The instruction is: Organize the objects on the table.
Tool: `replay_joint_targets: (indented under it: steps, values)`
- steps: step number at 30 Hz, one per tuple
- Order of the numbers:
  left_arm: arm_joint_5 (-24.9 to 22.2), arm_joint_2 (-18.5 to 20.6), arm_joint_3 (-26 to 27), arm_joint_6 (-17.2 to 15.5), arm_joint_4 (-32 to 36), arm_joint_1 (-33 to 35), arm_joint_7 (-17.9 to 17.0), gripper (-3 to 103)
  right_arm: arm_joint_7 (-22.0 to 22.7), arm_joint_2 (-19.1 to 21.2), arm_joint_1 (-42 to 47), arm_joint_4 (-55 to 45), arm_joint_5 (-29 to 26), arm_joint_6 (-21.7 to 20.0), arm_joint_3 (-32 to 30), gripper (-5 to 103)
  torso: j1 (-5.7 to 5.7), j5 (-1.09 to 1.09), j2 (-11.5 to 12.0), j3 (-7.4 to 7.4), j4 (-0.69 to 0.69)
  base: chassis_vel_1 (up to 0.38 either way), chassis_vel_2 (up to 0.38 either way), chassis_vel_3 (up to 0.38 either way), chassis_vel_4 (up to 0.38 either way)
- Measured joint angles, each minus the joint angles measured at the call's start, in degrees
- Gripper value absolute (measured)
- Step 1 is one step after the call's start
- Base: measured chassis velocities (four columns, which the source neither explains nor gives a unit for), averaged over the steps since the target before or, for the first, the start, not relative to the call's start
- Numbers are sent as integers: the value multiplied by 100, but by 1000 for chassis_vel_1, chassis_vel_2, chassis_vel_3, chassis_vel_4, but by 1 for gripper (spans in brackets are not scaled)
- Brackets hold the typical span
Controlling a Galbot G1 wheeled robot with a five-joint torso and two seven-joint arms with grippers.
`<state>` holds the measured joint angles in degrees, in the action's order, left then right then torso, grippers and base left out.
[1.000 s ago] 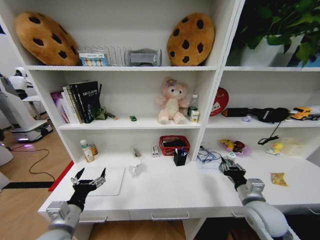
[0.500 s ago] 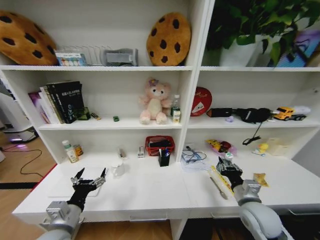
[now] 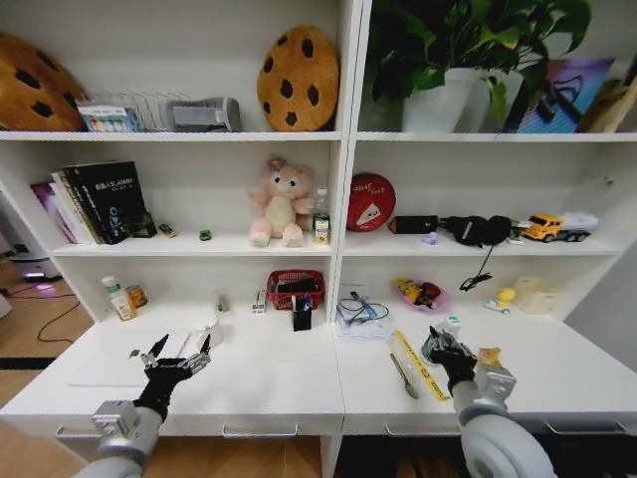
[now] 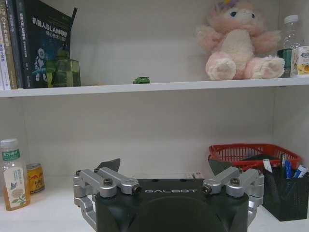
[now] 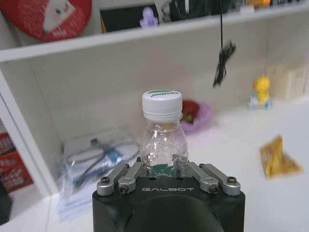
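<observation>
Right jaws [image 5: 163, 170] clamp clear bottle [image 5: 162, 133] | left jaws [image 3: 179, 354] spread

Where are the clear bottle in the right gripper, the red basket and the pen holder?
clear bottle [image 5: 162, 103], right wrist view, on its white cap.
red basket [image 3: 296, 281], head view, on its front rim.
pen holder [image 4: 287, 193], left wrist view, on its black mesh wall.

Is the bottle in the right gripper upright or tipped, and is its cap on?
Upright, cap on. In the right wrist view the clear bottle stands straight between the right gripper's shut jaws, white cap on top.
</observation>
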<state>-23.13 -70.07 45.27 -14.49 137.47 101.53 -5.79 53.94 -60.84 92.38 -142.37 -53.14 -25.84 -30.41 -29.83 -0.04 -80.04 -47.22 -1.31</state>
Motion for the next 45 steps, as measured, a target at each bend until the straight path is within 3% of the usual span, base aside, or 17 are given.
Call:
replay_joint_targets:
  steps: [2, 3, 6, 7, 10, 12, 13, 19, 21, 24, 27, 36, 39, 43, 44, 45]
  values:
    - [0, 0, 0, 0, 0, 0, 0, 100, 657, 10, 145, -119, -956, -95, -3, 25, 0, 0, 0, 0, -1, 62, 72, -52, -47]
    - [0, 0, 0, 0, 0, 0, 0, 100, 657, 10, 145, -119, -956, -95, -3, 25, 0, 0, 0, 0, -1, 48, 61, -25, -38]
    - [0, 0, 0, 0, 1, -1, 0, 100, 1601, 150, 304, -137, -2106, 67, -140, 25, 0, 4, 0, 0, -1, 0, 0, 0, 0]
    - [0, 0, 0, 0, 1, -1, 0, 100, 1601, 150, 304, -137, -2106, 67, -140, 25, 0, 4, 0, 0, -1, 0, 0, 0, 0]
    - [0, -1, -1, 0, 0, -1, 1, 100, 2302, 233, 309, -136, -2693, 419, -209, 25, -1, 4, 1, -1, 0, -34, -14, 26, 23]
    - [0, -1, -1, 0, 0, 0, 1, 100, 2423, 227, 319, -134, -2772, 508, -220, 25, -1, 4, 1, -1, 0, -51, -19, 39, 34]
    - [0, -1, -1, 0, 0, -1, 1, 100, 2766, 132, 359, -126, -3069, 808, -236, 25, -1, 4, 1, -1, 0, 0, 0, 0, 0]
    - [0, -1, -1, 0, 0, -1, 1, 100, 3346, -263, 363, -113, -3936, 1352, -247, 25, -1, 3, 1, 0, -1, 0, 0, 0, 0]
    - [0, -2, -1, 0, 0, 0, 1, 100, 3346, -702, 280, -92, -4173, 1382, -276, 25, -1, 2, 1, 0, -1, 0, 0, 0, 0]
    - [0, -1, -1, 0, 0, -1, 1, 100, 3342, -815, 229, -16, -4226, 1377, -276, 25, -1, 2, 1, 0, -1, 0, 0, 0, 0]
    - [0, -1, -2, 0, 0, 0, 0, 100, 3394, -1263, -34, 901, -4410, 1611, -258, 25, -2, 4, 2, -1, 0, 0, 0, 0, 0]
    - [0, -1, -1, 0, 0, 0, 1, 100, 3316, -1807, -207, 2456, -4172, 1342, -567, 25, -1, 3, 1, -1, -1, 0, 0, 0, 0]
    - [0, -1, -2, 0, 0, -1, 1, 100, 2926, -1908, -356, 3325, -3938, 1175, -670, 25, -1, 5, 1, -1, 0, 0, 0, 0, 0]
    - [0, -1, -1, 0, 0, -1, 1, 100, 1735, -1839, -376, 4254, -3975, 673, -734, 25, -2, 4, 2, -1, -1, 0, 0, 0, 0]
    - [0, -1, -1, 0, 0, -1, 1, 100, 1735, -1839, -376, 4254, -3975, 673, -734, 25, -2, 4, 2, -1, -1, 0, 0, 0, 0]
    - [0, -1, -2, 0, 0, -1, 1, 100, 1282, -1783, -373, 4487, -3918, 522, -698, 25, -1, 4, 1, -1, -1, 0, 0, 0, 0]
